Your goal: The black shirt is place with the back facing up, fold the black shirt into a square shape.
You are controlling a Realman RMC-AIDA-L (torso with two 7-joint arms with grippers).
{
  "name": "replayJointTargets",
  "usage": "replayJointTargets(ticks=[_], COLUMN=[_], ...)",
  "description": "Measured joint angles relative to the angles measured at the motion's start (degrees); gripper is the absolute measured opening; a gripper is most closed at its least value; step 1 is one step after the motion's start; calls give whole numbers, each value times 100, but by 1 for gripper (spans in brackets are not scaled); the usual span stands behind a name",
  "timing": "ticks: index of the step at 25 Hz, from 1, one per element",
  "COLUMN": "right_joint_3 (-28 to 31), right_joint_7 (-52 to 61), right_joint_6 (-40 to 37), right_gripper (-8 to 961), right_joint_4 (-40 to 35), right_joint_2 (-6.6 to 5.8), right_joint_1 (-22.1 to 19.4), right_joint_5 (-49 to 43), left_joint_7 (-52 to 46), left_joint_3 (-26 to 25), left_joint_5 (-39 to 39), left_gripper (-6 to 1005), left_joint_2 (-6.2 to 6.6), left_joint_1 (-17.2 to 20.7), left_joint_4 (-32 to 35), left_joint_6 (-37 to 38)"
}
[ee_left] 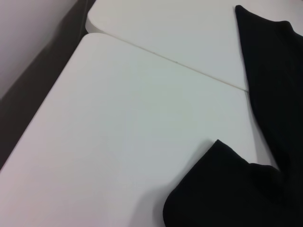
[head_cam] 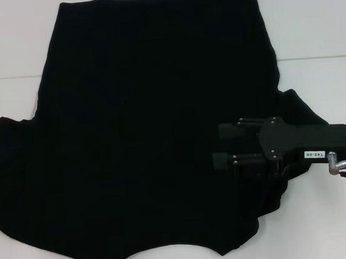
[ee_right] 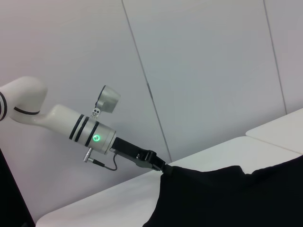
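Head view: the black shirt [head_cam: 149,131] lies spread flat across the white surface [head_cam: 15,45]. The right hand [head_cam: 221,145] reaches in from the right above the shirt's right side, its fingers apart.

Left wrist view: a sleeve and edge of the shirt [ee_left: 227,189] rest on the surface [ee_left: 118,132].

Right wrist view: the left hand [ee_right: 163,168] touches the shirt's [ee_right: 227,198] edge; whether it grips, I cannot tell.

We see white tabletop [ee_left: 118,142], two slabs meeting at thin seam [ee_left: 189,68], rounded corners. Dark floor strip [ee_left: 42,80] runs beside table edge. Behind, pale grey wall panels [ee_right: 203,71] split by narrow vertical joints [ee_right: 142,66]. Light even, soft.
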Motion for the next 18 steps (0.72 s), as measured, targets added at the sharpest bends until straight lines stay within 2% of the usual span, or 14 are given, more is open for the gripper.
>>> replayJointTargets(ticks=[13,18], right_joint_3=[7,15], right_joint_7=[1,-16], right_joint_6=[0,0], right_gripper=[817,818], right_joint_4=[0,-5], right_joint_2=[-19,-41], right_joint_1=[-25,-54], right_joint_5=[0,0], left_joint_7=[0,187], left_joint_3=[15,73], left_joint_5=[-105,-757], left_gripper=[0,1], left_joint_2=[0,9], left_joint_1=[-22,-120], left_joint_4=[-52,-131], left_joint_6=[74,582])
